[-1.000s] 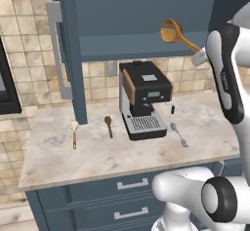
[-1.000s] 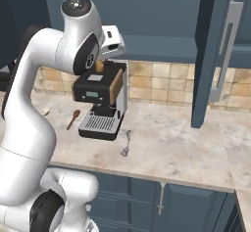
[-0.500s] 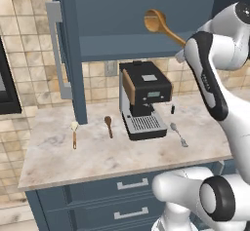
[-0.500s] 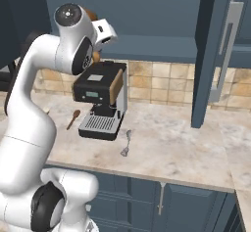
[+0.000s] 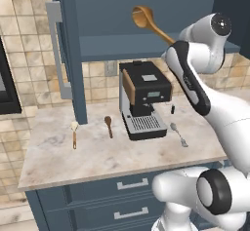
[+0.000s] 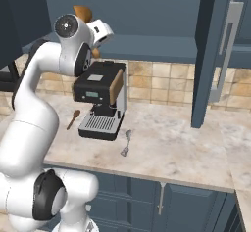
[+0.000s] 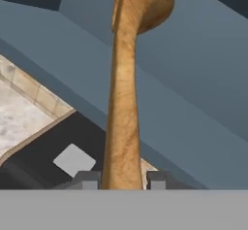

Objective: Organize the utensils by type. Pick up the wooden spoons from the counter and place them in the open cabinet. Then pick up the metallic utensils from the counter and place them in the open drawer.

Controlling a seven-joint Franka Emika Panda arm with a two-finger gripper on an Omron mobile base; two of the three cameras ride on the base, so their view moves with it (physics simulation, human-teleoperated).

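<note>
Large orange-tan wooden spoon (image 5: 151,24) slanting, broad head up toward the open dark blue-grey cabinet (image 5: 146,15); handle pinched between narrow fingers (image 7: 87,179).

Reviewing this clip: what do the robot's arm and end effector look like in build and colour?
The arm is made of glossy white rounded shells, with dark grey to black rings and round caps at the joints. It rises from a bulbous white base. No cables are visible, but there is faint lettering on a dark band of the arm. The end effector ends in two small, square dark grey fingers in the hand view; a white boxy hand section shows in the right base view.
</note>
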